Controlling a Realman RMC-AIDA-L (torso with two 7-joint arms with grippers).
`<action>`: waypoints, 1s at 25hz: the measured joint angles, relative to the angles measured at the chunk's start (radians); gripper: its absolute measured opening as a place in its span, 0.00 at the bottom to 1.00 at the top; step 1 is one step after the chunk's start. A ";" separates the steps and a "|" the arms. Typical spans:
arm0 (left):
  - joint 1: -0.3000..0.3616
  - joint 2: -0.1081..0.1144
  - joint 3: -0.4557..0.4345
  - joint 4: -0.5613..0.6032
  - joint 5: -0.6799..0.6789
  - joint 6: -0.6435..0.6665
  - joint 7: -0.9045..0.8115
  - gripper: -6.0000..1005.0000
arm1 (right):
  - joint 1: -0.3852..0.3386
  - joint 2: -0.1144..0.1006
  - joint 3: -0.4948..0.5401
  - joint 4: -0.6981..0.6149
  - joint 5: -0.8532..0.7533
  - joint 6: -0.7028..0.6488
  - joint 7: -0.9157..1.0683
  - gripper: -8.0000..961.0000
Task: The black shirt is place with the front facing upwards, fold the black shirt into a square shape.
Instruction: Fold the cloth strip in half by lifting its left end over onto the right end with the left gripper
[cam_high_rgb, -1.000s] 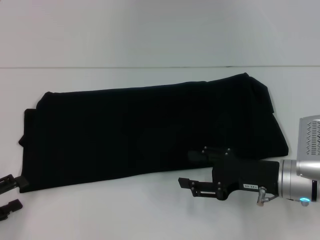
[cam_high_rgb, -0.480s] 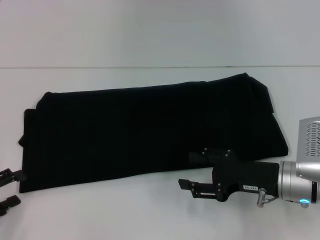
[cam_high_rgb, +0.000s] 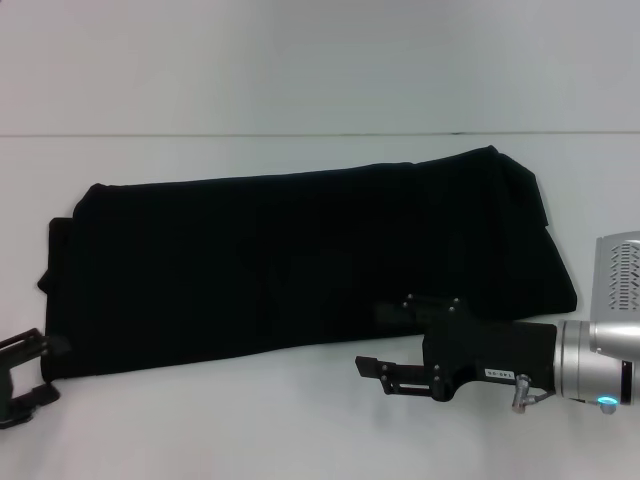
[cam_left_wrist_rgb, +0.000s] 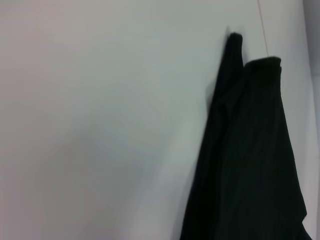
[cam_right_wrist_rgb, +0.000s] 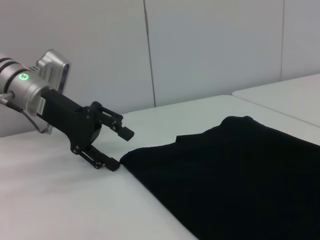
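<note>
Here the black shirt (cam_high_rgb: 300, 265) lies folded into a long band; left gripper (cam_high_rgb: 28, 372) and right gripper (cam_high_rgb: 380, 340) both gape, holding nothing.

matt black cloth shirt (cam_high_rgb: 300, 265) lies on a smooth, matt white table (cam_high_rgb: 300, 80).

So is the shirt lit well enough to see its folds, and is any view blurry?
Head view: the black shirt reads as a nearly flat dark mass with faint creases; the table is evenly bright. Left wrist view: soft and out of focus, with a vague shadow on the tabletop. Right wrist view: sharpest, showing the left end effector open at the shirt's corner.
</note>
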 joint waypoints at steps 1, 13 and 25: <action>-0.006 0.001 0.002 -0.007 0.000 -0.003 0.000 0.80 | 0.000 0.000 0.000 0.000 0.000 0.000 0.000 0.80; -0.095 0.003 0.010 -0.038 0.030 -0.074 -0.004 0.80 | 0.001 0.002 0.000 0.002 0.001 -0.005 0.000 0.80; -0.091 0.007 0.010 -0.027 0.050 -0.095 -0.027 0.67 | 0.001 0.002 0.005 0.002 0.003 -0.008 0.003 0.80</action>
